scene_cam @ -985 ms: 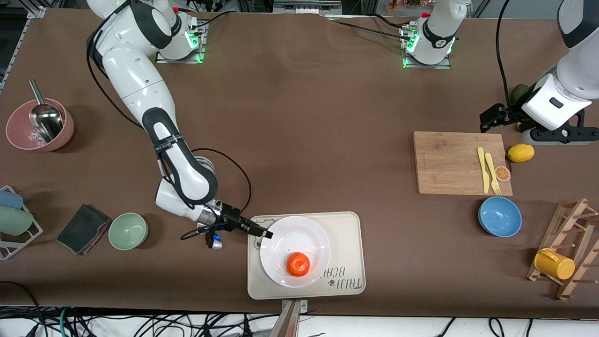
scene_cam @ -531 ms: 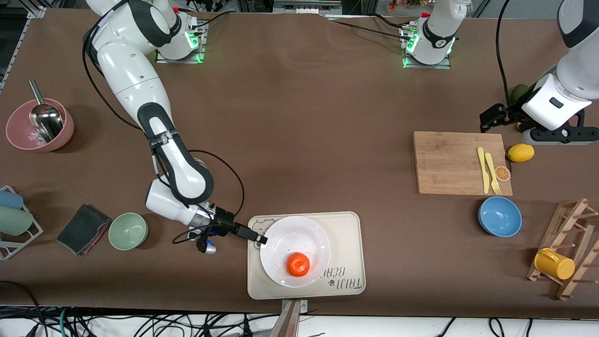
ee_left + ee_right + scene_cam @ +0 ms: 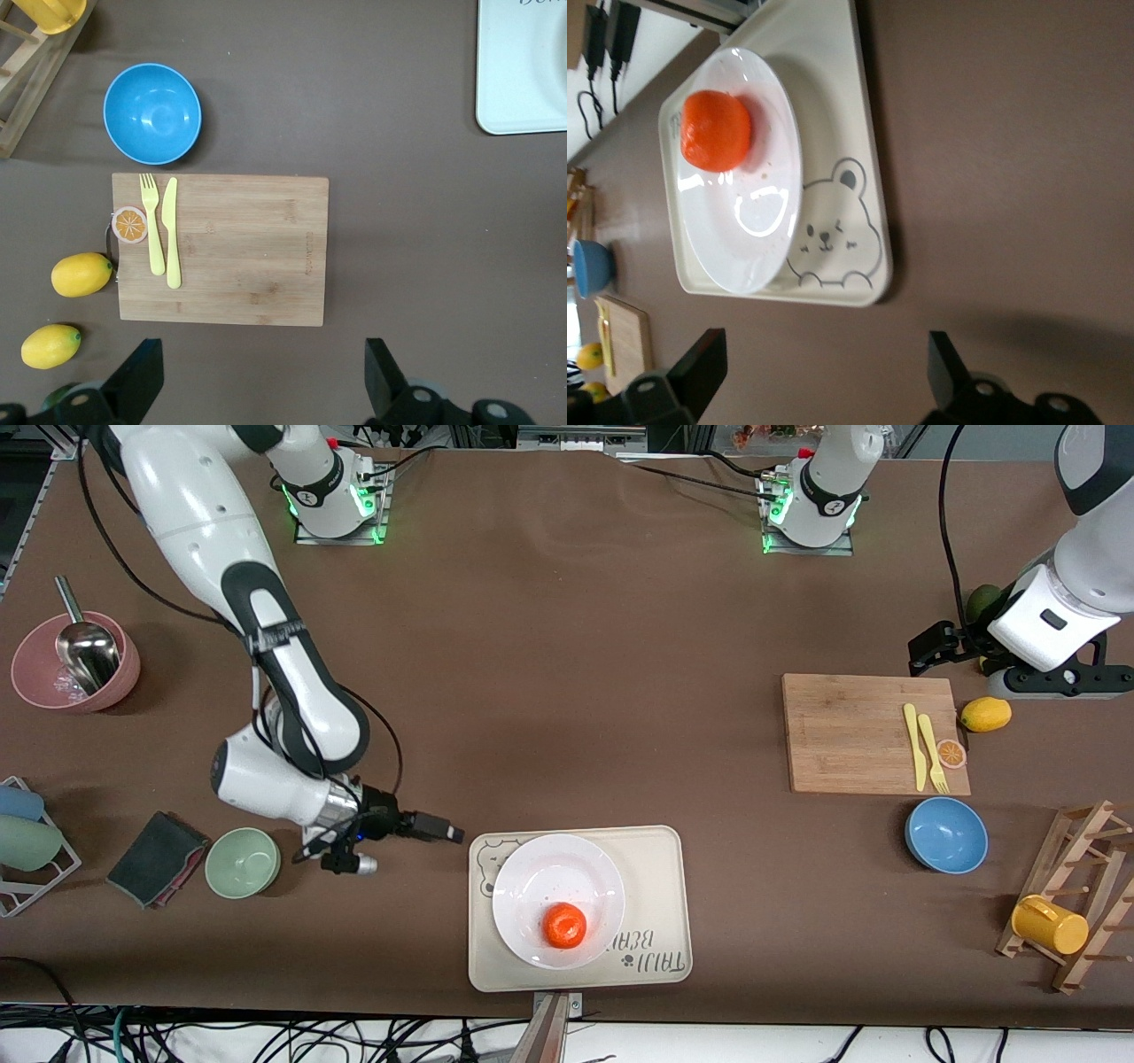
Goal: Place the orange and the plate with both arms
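The orange (image 3: 564, 926) lies in the white plate (image 3: 549, 877), on the part of it nearest the front camera. The plate rests on the cream bear tray (image 3: 654, 868). My right gripper (image 3: 447, 833) is open and empty, low over bare table beside the tray, toward the right arm's end. Its wrist view shows the orange (image 3: 716, 130), the plate (image 3: 744, 230) and the tray (image 3: 833, 124) ahead of the open gripper (image 3: 819, 376). My left gripper (image 3: 928, 651) waits open and empty over the table beside the cutting board (image 3: 239, 248), with its fingers wide apart in its wrist view (image 3: 263, 385).
A green bowl (image 3: 243, 862) and a dark cloth (image 3: 158, 857) lie close to the right gripper. The cutting board (image 3: 873, 733) carries a yellow fork and knife. A lemon (image 3: 985, 714), a blue bowl (image 3: 946, 834) and a mug rack (image 3: 1076, 903) are near it.
My right gripper has drawn back from the plate's rim, off the tray, toward the right arm's end of the table. Plate, orange and left arm have not moved.
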`<move>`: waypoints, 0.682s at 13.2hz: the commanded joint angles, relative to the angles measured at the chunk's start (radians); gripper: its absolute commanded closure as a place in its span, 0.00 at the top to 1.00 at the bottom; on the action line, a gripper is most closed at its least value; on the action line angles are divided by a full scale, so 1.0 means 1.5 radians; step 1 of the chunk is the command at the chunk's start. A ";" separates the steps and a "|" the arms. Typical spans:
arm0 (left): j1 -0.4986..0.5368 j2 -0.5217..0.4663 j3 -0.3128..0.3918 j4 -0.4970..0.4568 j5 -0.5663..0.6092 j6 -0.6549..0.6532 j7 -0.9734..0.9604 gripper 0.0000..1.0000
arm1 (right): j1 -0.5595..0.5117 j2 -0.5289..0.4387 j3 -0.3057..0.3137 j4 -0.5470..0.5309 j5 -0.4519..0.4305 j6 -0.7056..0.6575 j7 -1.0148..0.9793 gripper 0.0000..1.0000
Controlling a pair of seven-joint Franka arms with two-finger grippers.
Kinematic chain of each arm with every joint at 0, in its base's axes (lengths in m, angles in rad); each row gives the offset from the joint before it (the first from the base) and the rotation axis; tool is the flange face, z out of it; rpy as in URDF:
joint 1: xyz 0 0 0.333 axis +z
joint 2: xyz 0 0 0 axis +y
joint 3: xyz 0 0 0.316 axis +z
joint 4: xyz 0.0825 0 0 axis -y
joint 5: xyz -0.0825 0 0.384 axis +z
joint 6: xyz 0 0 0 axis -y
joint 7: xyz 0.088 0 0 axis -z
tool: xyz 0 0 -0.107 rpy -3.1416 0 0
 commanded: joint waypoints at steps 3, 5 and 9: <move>-0.004 0.006 0.002 0.018 0.011 -0.024 0.006 1.00 | 0.000 -0.210 -0.074 -0.219 -0.170 -0.104 0.005 1.00; -0.004 0.006 0.002 0.018 0.011 -0.024 0.006 1.00 | 0.000 -0.258 -0.109 -0.210 -0.298 -0.217 0.051 1.00; -0.004 0.006 0.002 0.019 0.011 -0.024 0.006 1.00 | 0.003 -0.362 -0.104 -0.185 -0.488 -0.411 0.191 1.00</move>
